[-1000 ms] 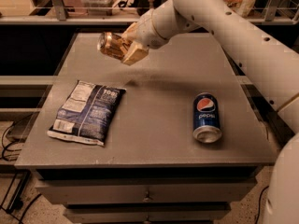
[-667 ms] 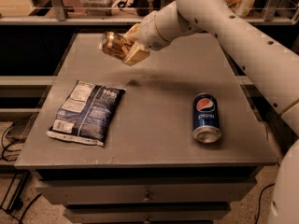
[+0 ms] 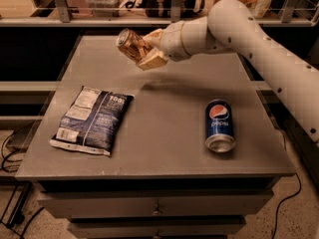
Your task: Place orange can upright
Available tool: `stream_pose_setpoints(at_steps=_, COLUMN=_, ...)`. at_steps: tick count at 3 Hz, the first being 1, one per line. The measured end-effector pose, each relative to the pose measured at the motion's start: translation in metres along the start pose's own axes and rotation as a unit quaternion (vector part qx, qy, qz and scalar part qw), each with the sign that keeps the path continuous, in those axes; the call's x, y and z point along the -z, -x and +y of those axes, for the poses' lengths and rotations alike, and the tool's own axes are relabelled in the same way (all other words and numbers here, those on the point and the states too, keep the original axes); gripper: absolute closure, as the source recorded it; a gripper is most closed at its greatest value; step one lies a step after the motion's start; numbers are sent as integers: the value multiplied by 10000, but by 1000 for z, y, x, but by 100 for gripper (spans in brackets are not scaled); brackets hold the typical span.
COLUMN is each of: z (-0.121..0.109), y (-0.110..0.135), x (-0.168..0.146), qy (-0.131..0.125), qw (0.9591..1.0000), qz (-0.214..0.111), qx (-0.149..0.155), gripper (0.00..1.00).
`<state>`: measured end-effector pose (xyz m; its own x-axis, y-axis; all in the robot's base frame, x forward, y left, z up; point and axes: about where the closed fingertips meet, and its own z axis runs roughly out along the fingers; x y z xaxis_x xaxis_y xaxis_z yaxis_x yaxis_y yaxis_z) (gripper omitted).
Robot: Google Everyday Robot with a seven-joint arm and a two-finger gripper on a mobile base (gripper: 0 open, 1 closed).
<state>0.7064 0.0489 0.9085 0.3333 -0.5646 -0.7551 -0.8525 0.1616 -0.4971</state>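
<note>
Orange can [image 3: 129,43] gripped in my gripper [image 3: 143,51], jaws closed across its body. It hangs in the air over the far-left part of the counter [image 3: 169,133], tilted, one silver end pointing up and left. Bag [image 3: 92,119] lies below-left and Pepsi can [image 3: 220,126] well apart to the right.

Risks as I judge them:
- Letting go while it is tilted: it lands on a rim, topples and rolls toward the far edge.
- Dropping from height: it bounces over.
- Slick metal may slip while my wrist rotates.
</note>
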Motion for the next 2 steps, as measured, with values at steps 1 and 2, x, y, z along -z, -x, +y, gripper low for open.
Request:
stream_pose_setpoints(at_steps=1, z=-3, y=-10, x=12, qy=-290, qw=9989, qz=-218, qx=-292, gripper=100)
stream_pose_setpoints(at_steps=2, z=-4, y=-29, x=23, qy=-542, qw=9959, qz=-362, qx=-622, gripper=100)
